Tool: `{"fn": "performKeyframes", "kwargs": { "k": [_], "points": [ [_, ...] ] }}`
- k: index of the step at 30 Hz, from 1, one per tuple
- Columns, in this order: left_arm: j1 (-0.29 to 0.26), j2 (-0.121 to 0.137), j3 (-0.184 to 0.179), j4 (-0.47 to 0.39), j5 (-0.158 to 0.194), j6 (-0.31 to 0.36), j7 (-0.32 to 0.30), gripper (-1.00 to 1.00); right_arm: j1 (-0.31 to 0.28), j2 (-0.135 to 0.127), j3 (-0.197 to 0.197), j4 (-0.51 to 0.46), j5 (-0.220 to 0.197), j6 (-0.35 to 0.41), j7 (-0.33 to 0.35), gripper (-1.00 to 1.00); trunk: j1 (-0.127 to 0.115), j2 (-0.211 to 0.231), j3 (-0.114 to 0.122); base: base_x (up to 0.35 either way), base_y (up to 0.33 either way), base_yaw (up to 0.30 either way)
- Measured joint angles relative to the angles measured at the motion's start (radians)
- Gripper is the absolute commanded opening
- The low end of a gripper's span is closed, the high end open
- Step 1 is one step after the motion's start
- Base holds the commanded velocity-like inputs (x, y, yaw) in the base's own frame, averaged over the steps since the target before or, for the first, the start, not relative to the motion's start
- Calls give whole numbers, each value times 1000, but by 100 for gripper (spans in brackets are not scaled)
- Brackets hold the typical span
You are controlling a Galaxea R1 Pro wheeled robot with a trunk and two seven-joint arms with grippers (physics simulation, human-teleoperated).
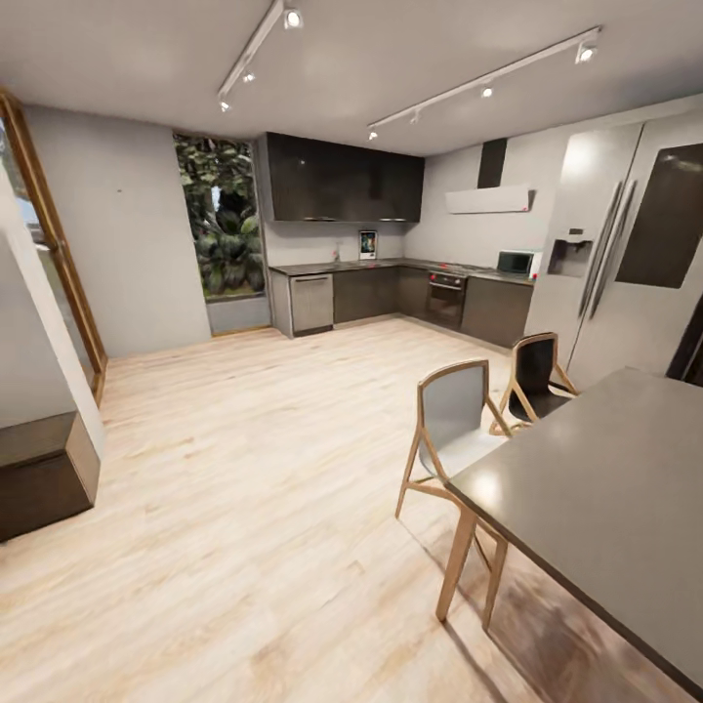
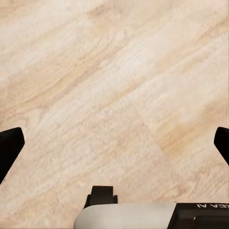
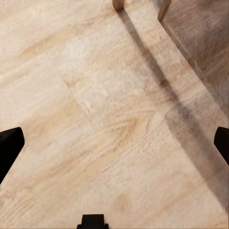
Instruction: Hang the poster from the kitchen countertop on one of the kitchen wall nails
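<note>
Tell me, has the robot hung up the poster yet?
Not yet. Nothing looks done: the poster stands far off on the kitchen countertop across the room. Both wrist views show wooden floor, and the left gripper and right gripper are open and empty. Left to do: drive over, pick up the poster, hang it on a nail.

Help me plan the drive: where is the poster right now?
In the head view, the poster stands upright on the far kitchen countertop against the back wall, under the dark upper cabinets.
</note>
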Motion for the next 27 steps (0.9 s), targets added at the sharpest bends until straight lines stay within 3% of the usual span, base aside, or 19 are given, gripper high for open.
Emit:
{"fn": "performKeyframes", "kwargs": {
  "k": [13, 27],
  "points": [
    [0, 0, 1, 0, -1, 0, 0, 100, 0, -1, 0, 0, -1, 0, 0, 100, 0, 0, 0, 276, 238, 273],
    [0, 0, 0, 0, -1, -1, 0, 100, 2, -6, 0, 44, -1, 2, 3, 100, 0, 0, 0, 290, 209, 28]
  ]
}}
